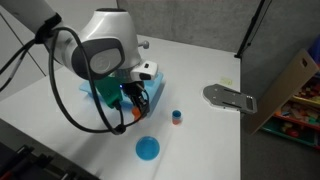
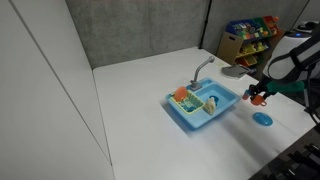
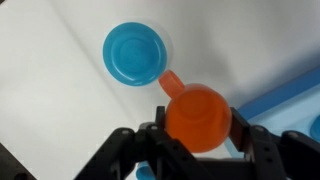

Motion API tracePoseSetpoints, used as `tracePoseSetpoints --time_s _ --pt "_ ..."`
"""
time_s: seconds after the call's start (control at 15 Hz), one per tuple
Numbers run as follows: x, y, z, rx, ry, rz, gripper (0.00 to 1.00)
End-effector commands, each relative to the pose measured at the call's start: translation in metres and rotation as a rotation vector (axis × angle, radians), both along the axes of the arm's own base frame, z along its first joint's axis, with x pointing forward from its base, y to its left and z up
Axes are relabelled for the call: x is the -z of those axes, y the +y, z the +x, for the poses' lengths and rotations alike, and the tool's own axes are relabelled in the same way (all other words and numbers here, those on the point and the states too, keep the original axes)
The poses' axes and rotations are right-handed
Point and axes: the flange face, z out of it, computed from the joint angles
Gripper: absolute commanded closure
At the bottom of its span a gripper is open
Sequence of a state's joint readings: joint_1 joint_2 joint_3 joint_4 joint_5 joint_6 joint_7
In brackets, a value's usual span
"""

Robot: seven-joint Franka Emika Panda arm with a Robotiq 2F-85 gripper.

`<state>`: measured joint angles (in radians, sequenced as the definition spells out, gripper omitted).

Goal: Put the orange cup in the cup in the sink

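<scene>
The pincer [image 3: 200,122] is clenched on the orange cup [image 3: 198,112], holding it off the surface [image 2: 140,85] over a blue dish [image 3: 135,52] near the edge, likely high enough to clear the sink [image 2: 193,122] wall.

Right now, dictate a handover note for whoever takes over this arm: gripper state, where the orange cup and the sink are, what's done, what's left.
Gripper: shut on the orange plastic cup with a handle, apparently lifted, close to the blue round dish.
Blue plastic toy sink: off to one side, apart from the gripper; a small pale cup sits in its basin, details too small to tell.
Done: orange cup is grasped.
Left: carry it over the sink, lower it into the pale cup, release.
</scene>
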<state>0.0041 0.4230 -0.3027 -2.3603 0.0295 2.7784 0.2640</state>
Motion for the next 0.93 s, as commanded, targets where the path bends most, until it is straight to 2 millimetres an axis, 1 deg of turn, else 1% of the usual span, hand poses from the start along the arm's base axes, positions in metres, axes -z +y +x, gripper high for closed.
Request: tracePoseSetpoints --time_s 0.0,0.33,0.4,0.53,0.87 --pt "-0.004 0.003 0.002 0.003 0.001 0.001 0.39" --pt "-0.007 0.002 0.002 0.009 0.001 0.001 0.39" --pt "-0.008 0.001 0.003 0.009 -0.001 0.000 0.64" --pt "-0.012 0.004 0.008 0.002 -0.012 0.003 0.64" --pt "-0.021 0.020 0.036 -0.016 -0.049 0.016 0.64"
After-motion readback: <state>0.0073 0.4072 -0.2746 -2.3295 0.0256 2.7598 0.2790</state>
